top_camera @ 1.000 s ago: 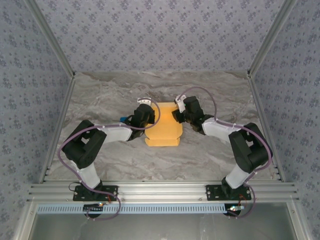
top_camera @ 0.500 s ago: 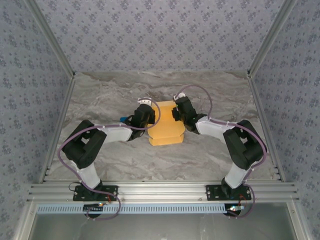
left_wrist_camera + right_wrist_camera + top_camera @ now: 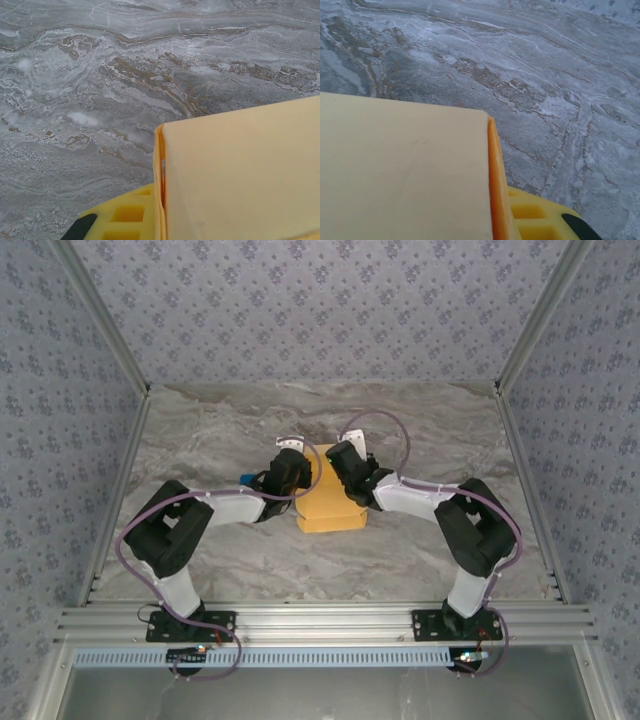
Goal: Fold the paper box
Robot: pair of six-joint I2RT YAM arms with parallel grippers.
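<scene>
From above, the two wrists cover parts of both sides of the yellow-orange thin cardboard paper box (image 3: pixel 326 515). In both wrist views it runs off the frame and hides one finger. The other yellow finger (image 3: pixel 125 220) is cut by the bottom edge. The tiny blue object (image 3: pixel 246 478) is too small to identify.

One paper box (image 3: pixel 330 516), one small blue object (image 3: pixel 246 478), two robot arms (image 3: pixel 232 506) (image 3: pixel 412 496), one table (image 3: pixel 250 565).

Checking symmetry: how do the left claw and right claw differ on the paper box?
The left claw sits at the paper box's left edge; the right claw reaches in over it. The left claw is shut on a flap; the right claw's closure is unclear. Both show a flap against a yellow finger.
</scene>
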